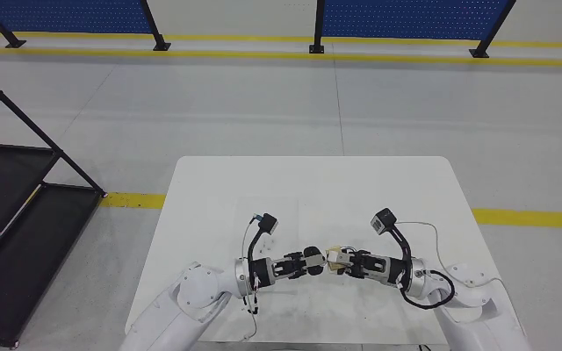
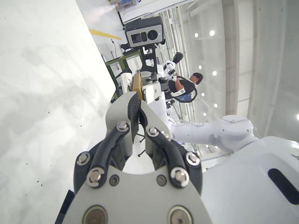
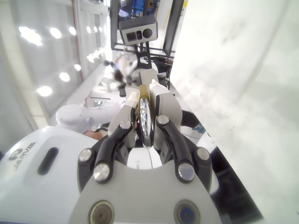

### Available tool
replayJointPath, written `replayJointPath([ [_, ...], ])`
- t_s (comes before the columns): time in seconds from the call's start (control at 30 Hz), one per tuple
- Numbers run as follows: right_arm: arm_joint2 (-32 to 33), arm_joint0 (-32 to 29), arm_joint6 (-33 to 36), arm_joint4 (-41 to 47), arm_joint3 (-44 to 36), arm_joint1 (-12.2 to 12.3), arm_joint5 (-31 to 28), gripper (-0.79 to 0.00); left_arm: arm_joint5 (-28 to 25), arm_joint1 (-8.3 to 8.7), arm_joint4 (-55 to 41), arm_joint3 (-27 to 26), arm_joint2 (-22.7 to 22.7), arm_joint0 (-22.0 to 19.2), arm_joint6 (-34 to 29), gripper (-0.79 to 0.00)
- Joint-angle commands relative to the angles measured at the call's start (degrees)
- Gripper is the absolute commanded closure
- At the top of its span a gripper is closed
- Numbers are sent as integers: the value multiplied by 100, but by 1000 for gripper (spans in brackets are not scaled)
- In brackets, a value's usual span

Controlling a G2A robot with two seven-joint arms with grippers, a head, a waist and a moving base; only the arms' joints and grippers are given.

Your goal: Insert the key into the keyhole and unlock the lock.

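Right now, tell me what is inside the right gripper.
A brass lock with a shiny metal edge, clamped in the right gripper. Its far end, with any keyhole, is covered by its own body.

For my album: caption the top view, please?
Right fingers hold a brass lock above the white table; left fingers face it.

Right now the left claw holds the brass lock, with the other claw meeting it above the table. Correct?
No. The right claw holds the brass lock, as the right wrist view shows; the left claw meets it above the table.
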Motion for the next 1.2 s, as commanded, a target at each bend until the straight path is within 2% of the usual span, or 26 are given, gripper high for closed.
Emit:
replayJointPath([
  [0.0, -2, -2, -26, 7, 6, 7, 5, 0, -37, 2, 76, -9, 0, 7, 54, 0],
  [1.17, -173, 82, -304, 29, 72, 111, 19, 0, -816, 71, 1981, -306, -96, 202, 942, 0],
])
